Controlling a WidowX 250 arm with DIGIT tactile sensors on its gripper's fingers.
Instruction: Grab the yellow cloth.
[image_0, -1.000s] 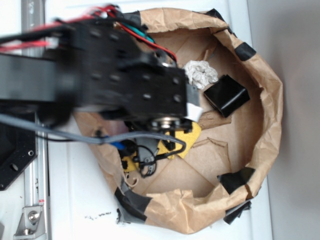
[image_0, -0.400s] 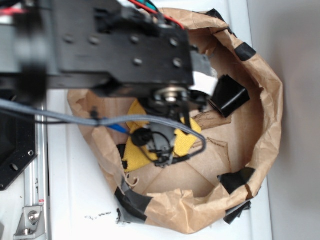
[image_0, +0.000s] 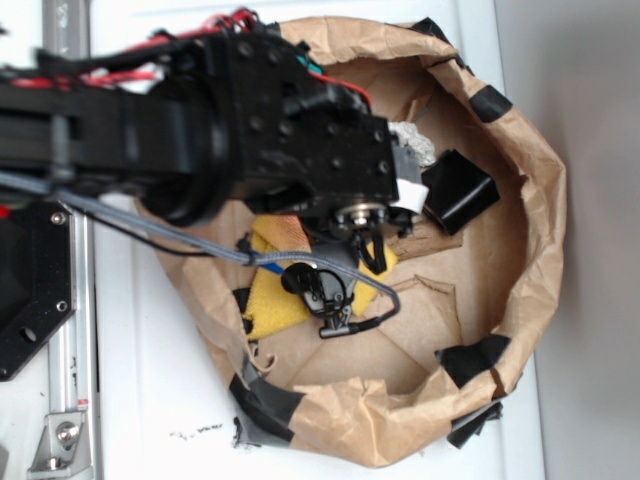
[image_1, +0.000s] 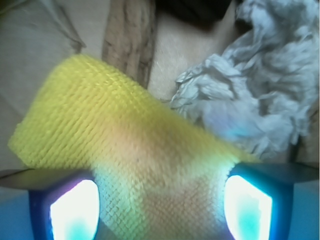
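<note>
The yellow cloth (image_1: 115, 125) fills the middle of the wrist view, its fuzzy weave running down between my two fingers (image_1: 72, 210). My gripper (image_1: 161, 205) is open, its jaws standing wide apart on either side of the cloth. In the exterior view the yellow cloth (image_0: 270, 295) lies on the floor of the brown paper enclosure, partly covered by my black arm (image_0: 300, 150). The fingertips are hidden under the wrist there.
A crumpled grey-white paper wad (image_1: 260, 95) lies just right of the cloth and peeks out by the wrist (image_0: 412, 140). A glossy black block (image_0: 460, 190) sits beyond it. A crumpled brown paper wall (image_0: 545, 200) rings everything.
The arm came down a little and shifted slightly, staying above the cloth. The cloth, wad and block have stayed in place.
</note>
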